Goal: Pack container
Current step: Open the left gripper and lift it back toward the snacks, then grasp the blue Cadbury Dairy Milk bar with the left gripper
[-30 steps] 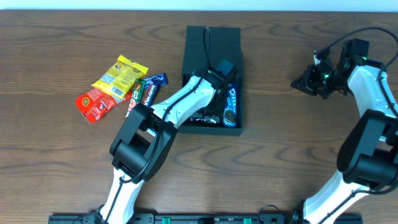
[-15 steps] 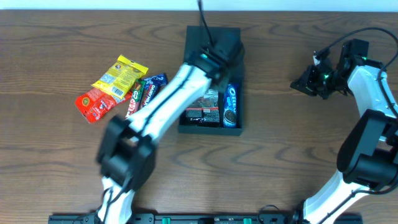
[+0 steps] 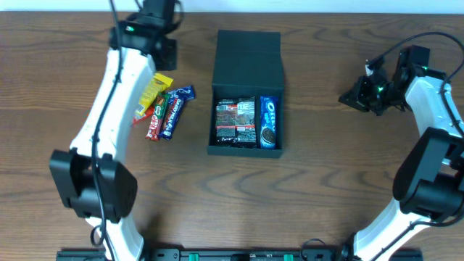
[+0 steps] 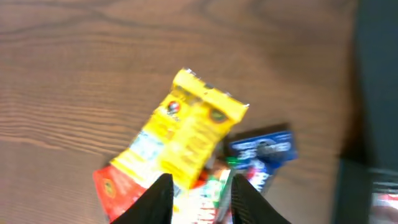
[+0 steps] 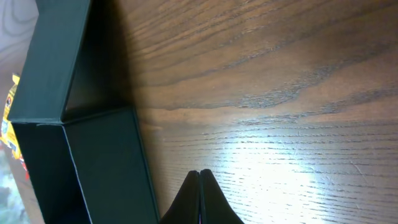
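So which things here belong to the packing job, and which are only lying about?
For the job: container, open; Oreo packet and dark packet inside it; yellow packet, red packet, blue bar, red bar on the table beside it; left gripper, open, above them.
Just lying about: nothing else loose in view; the right gripper, shut, hangs over the table.

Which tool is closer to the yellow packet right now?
Left. The left tool is high over the yellow packet; the right tool sits far off, beyond the container.
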`<state>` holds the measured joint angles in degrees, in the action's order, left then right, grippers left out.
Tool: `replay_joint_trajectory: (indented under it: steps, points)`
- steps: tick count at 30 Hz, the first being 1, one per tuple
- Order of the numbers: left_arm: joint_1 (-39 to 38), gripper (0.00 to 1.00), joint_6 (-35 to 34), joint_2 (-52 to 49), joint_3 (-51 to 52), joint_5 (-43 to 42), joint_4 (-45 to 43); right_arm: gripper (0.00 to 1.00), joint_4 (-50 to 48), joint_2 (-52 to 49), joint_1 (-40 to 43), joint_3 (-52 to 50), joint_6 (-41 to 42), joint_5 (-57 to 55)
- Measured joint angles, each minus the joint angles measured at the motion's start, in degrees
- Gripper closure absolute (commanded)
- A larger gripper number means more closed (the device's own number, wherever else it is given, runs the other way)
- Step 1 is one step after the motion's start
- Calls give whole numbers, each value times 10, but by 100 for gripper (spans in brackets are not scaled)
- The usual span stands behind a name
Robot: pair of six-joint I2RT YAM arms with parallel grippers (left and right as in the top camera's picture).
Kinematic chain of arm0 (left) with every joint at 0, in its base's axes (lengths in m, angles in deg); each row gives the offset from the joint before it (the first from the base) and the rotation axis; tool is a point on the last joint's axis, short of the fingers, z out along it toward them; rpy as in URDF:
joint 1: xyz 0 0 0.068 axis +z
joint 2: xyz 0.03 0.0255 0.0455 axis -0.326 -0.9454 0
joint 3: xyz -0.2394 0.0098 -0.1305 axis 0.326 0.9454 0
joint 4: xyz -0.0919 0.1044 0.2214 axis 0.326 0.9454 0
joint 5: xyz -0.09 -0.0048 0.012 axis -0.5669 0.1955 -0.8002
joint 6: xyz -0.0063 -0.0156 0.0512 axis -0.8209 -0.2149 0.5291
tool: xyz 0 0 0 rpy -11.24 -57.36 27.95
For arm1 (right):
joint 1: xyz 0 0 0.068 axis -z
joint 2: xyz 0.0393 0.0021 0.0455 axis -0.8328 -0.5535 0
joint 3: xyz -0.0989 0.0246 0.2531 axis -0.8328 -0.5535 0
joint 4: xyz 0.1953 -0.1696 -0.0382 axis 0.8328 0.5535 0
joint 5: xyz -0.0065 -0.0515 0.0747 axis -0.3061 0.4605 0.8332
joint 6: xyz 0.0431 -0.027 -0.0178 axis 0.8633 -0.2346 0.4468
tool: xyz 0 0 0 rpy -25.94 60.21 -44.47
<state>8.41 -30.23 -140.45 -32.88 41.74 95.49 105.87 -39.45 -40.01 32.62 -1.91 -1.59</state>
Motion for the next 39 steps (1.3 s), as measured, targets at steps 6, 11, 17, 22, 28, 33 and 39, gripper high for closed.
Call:
replay_joint_trajectory:
  steps: [6, 11, 17, 22, 28, 33, 39]
  points:
    - [59, 37, 63, -47, 0, -19, 18, 98, 0, 0, 0, 0, 0, 0]
    - [64, 36, 106, -94, 0, -40, 30, 98, 0, 0, 0, 0, 0, 0]
    - [57, 44, 128, -112, 0, -109, 44, 98, 0, 0, 0, 0, 0, 0]
    - [26, 44, 143, -112, 0, -176, 61, 98, 0, 0, 0, 0, 0, 0]
    - [-24, 45, 164, -112, 24, -199, 69, 99, 0, 0, 0, 0, 0, 0]
    - [-28, 46, 171, -112, 81, -204, 70, 98, 0, 0, 0, 0, 0, 0]
    - [-23, 45, 172, -112, 91, -202, 64, 98, 6, 0, 0, 0, 0, 0]
